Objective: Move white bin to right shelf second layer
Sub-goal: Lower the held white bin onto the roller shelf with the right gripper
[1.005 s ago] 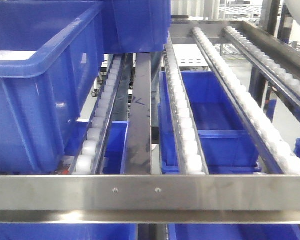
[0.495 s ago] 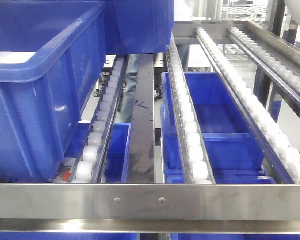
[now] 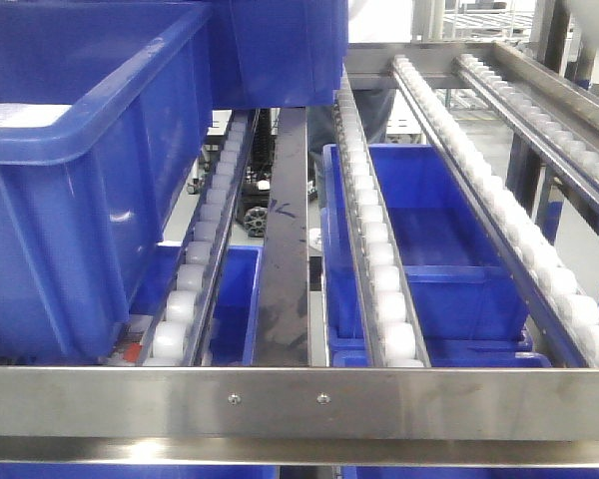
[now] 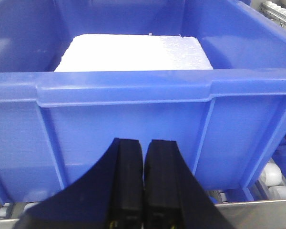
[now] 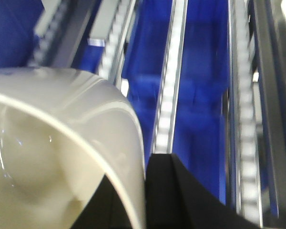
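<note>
Two blue crates (image 3: 90, 150) sit on the sloped rack level, one at the left front and a second (image 3: 280, 50) behind it; at least three more blue crates (image 3: 419, 249) show below the tracks, though edges cut off the count; four white roller tracks (image 3: 374, 249) run across the front view; one white foam block (image 4: 133, 52) lies in the near crate; one white bin (image 5: 62, 148) appears in the right wrist view.

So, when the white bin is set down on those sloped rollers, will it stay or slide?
Probably slide: the white bin looks glossy and smooth, and the roller tracks slope down toward the front rail, which should stop it. It seems empty, so likely light, and it looks stiff.
</note>
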You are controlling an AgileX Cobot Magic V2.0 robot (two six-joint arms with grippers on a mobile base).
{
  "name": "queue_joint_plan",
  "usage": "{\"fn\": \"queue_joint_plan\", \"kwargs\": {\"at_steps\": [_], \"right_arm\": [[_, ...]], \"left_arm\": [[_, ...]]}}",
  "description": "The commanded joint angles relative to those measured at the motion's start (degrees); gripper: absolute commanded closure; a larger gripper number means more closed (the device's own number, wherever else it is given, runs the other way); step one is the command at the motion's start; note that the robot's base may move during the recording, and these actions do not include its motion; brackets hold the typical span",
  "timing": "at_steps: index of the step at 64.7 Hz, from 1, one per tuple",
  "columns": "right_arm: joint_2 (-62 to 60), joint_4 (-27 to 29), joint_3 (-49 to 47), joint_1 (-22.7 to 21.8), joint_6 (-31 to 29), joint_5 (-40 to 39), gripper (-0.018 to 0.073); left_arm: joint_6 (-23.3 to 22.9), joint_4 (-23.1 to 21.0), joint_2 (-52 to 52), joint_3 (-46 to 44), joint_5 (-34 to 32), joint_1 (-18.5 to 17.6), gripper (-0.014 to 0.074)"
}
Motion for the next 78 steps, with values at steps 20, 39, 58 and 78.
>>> {"fn": "queue_joint_plan", "kwargs": {"at_steps": [20,39,58,78], "right_arm": [[27.66,-1.44,-2.08,-0.26,0.05,-13.09,0.0501],[44.69,-1.44,-9.57,-0.26,0.05,-13.10,0.0501],[48.84,-1.49,-10.61,-1.97,0.05,-12.17,0.0501],[48.99,-1.49,-6.78,-2.89,0.05,-14.45,0.0501]], "left_arm": [[-0.42,0.00,-0.83,1.56,-5.14,-0.38,0.0512],[-0.42,0.00,-0.83,1.56,-5.14,-0.38,0.0512],[-0.42,0.00,-0.83,1.56,-5.14,-0.38,0.0512],[-0.42,0.00,-0.83,1.56,-5.14,-0.38,0.0512]]}}
